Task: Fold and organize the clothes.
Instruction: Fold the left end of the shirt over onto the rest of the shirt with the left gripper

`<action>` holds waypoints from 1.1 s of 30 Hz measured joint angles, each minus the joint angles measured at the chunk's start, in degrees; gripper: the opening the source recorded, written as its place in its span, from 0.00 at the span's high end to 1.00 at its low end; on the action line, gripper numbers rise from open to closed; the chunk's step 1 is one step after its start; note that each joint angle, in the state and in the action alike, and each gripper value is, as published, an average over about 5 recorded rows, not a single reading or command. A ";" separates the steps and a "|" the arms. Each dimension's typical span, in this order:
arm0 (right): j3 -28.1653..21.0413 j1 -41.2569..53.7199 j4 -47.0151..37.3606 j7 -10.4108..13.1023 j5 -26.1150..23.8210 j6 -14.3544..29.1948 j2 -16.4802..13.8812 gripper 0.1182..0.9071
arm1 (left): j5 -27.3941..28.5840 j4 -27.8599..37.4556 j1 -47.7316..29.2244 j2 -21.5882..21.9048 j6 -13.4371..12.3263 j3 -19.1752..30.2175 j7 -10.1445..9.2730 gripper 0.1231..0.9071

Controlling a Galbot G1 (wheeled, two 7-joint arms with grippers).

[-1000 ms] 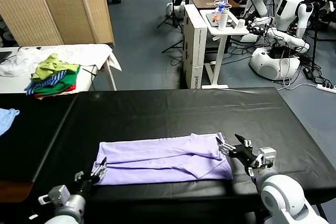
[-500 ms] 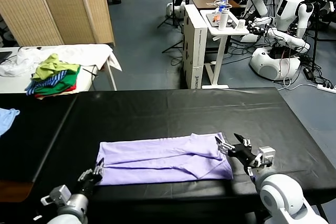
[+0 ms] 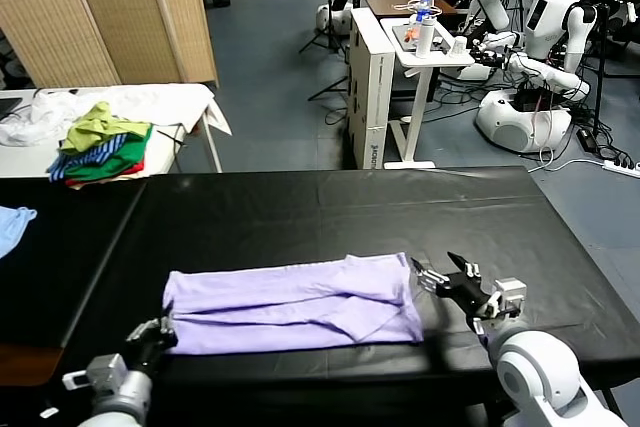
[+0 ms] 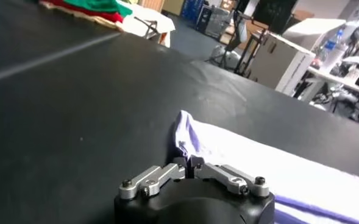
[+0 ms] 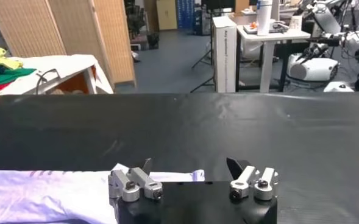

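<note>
T-shirt [image 3: 292, 302], one item, pale lavender, thin cloth: lying flat and folded into a long band across the near half of my black table [image 3: 330, 207], its length running left to right, with overlapping folds visible along the middle. Left gripper [image 3: 152, 332]: low at the near left of the table, at the shirt's left end; in the left wrist view its jaws are drawn narrow together on the corner of the cloth [image 4: 188, 137], which rises in a small peak just ahead of the fingers [image 4: 161, 175]. Right gripper [image 3: 437, 277]: near right of the table, just beside the shirt's right edge; jaws spread wide, holding nothing, and in the right wrist view the lavender cloth [image 5: 51, 195] sits beside and under my left-hand finger [image 5: 133, 181] while the other finger stands over bare black tabletop. Light blue cloth [image 3: 14, 224]: at the far left edge of the black surface, well apart from the shirt. Clothes pile [image 3: 100, 145], green, yellow, striped and red: on a white-covered side table [image 3: 180, 102] beyond the far left corner. Other robots [image 3: 545, 17] and a white cart [image 3: 425, 52]: on the floor far right.
</note>
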 joint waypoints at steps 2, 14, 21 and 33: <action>0.33 -0.28 0.16 0.00 0.02 0.10 -0.08 0.00 | 2.70 -0.42 0.44 0.91 -0.47 -0.59 0.19 0.93; 2.54 -2.48 1.64 0.00 0.21 0.34 0.16 0.00 | 6.59 1.23 4.58 14.59 -3.29 -9.94 2.19 0.93; 3.50 -4.10 3.07 0.11 -0.15 0.50 1.00 0.00 | 5.95 -0.31 5.20 18.04 -3.14 -13.44 1.18 0.93; 5.44 -7.61 3.82 0.09 -2.26 1.06 2.80 0.00 | 1.41 -10.62 4.23 7.64 1.52 0.31 -3.46 0.93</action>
